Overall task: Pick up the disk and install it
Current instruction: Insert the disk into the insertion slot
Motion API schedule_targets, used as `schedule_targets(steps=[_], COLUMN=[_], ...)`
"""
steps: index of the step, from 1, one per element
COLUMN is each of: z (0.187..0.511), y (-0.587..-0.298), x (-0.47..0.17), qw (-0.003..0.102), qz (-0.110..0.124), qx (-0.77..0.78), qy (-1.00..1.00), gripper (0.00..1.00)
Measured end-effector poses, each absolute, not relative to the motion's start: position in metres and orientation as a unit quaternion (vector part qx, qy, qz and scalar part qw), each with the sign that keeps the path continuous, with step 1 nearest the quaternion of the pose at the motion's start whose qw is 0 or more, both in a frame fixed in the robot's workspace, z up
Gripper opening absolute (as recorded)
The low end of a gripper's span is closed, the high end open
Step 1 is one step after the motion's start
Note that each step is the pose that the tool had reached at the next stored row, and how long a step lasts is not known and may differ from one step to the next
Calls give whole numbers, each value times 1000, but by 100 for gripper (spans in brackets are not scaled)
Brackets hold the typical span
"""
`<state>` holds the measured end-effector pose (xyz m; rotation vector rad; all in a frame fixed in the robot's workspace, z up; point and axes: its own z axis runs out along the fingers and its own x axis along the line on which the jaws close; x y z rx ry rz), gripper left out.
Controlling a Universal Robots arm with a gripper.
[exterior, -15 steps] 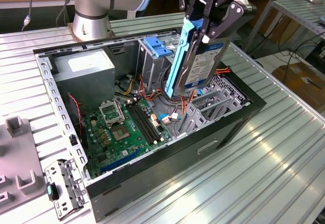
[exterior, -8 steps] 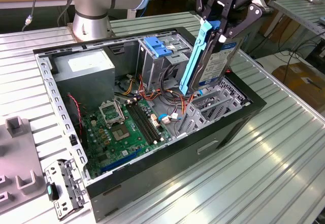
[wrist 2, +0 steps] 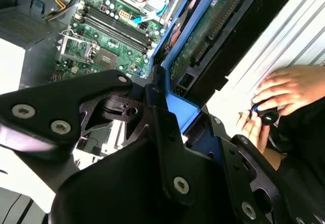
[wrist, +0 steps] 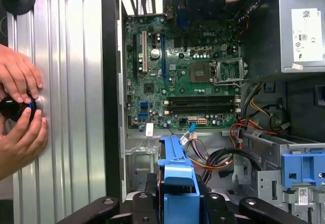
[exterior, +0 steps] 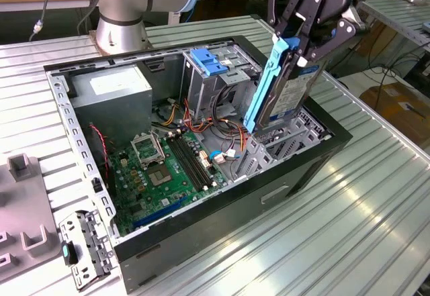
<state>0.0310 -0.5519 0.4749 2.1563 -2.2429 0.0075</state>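
The disk (exterior: 290, 89) hangs nearly upright on its edge, silver-grey with a printed label and blue carrier rails (exterior: 264, 88). My gripper (exterior: 306, 53) is shut on its upper end. The disk's lower end sits just above the drive bay (exterior: 290, 139) at the exterior view's right end of the open computer case. In the second wrist view the disk's green circuit-board underside (wrist 2: 203, 36) and blue rail (wrist 2: 170, 51) run away from my black fingers (wrist 2: 167, 127). The first wrist view has the blue carrier (wrist: 177, 173) edge-on between the fingers.
The open case (exterior: 235, 210) holds a motherboard (exterior: 161, 168), a grey box with a white sticker (exterior: 111, 89), loose cables, and a tall grey cage topped by a blue latch (exterior: 211, 61). A person's hands (wrist: 18, 112) hold a small black knob on the ribbed table beside the case.
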Motion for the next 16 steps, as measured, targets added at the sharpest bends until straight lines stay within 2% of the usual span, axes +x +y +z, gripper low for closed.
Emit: schedule_targets(steps=[16], z=[452], y=[-553], x=[60], qw=[15], qz=[3], qx=[693], qy=[-721], gripper=[37])
